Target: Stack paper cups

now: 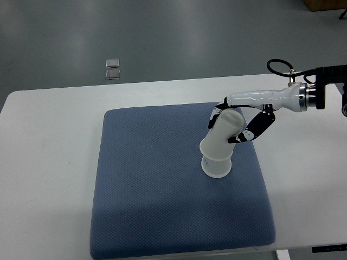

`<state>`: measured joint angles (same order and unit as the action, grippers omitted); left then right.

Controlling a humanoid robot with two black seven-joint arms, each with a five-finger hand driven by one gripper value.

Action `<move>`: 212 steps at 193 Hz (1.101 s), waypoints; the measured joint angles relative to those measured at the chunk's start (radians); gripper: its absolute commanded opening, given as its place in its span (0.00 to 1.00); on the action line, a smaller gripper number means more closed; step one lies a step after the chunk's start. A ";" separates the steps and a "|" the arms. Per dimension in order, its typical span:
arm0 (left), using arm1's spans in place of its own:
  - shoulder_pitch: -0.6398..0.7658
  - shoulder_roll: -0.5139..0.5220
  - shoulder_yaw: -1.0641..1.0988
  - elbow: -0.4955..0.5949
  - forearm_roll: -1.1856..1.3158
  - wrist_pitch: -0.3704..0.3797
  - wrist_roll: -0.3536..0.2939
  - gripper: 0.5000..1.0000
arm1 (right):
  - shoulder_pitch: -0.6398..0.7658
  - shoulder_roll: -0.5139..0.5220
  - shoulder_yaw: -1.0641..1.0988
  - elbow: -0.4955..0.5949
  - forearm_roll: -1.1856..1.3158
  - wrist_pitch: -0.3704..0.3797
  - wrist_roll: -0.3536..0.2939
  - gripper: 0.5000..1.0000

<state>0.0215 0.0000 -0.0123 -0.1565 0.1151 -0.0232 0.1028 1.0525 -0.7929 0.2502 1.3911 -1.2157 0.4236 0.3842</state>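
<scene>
Top view, looking steeply down over a white table (49,162). Moving from the left: no left arm showing anywhere along that edge; two small square plates (113,69) lying on the grey floor (162,38) beyond the table's far side. Covering the middle of the table, a blue-grey padded mat (146,206), bare over its left half and near edge. Standing right of the mat's centre, a white paper cup (217,167), rim down on the mat. Sitting over it and leaning up toward the right, a second paper cup (223,135), inverted, tilted, its mouth overlapping the lower cup's upper part. Reaching in from the right edge, the right hand (238,122), white with black finger segments, gripping the tilted cup near its closed end, the fingers behind it and on its left side, the thumb on its right side. Judging by the tilt, stacking well under way but not finished: upper cup partly nested, not yet squared up, pressed down and released. No further loose cups in sight on mat or table.
</scene>
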 measured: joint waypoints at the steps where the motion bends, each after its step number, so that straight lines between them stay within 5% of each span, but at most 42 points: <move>1: 0.000 0.000 0.000 0.000 0.000 0.000 0.000 1.00 | 0.000 0.000 0.000 0.000 0.000 0.000 0.000 0.44; 24: 0.000 0.000 0.000 0.000 0.000 0.000 0.000 1.00 | -0.010 0.003 0.000 -0.003 -0.013 0.000 -0.001 0.53; 63: 0.000 0.000 0.000 0.000 0.000 0.000 0.000 1.00 | -0.027 0.015 0.000 -0.013 -0.018 -0.006 -0.001 0.83; 132: 0.000 0.000 0.000 0.000 0.000 0.000 0.000 1.00 | -0.045 0.013 0.047 -0.044 0.023 -0.009 0.002 0.85; 212: 0.000 0.000 0.000 0.000 0.000 0.000 0.000 1.00 | -0.139 0.065 0.160 -0.272 0.506 0.026 -0.031 0.84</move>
<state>0.0215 0.0000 -0.0123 -0.1565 0.1150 -0.0228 0.1028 0.9137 -0.7284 0.4100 1.1194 -0.7095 0.4493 0.3536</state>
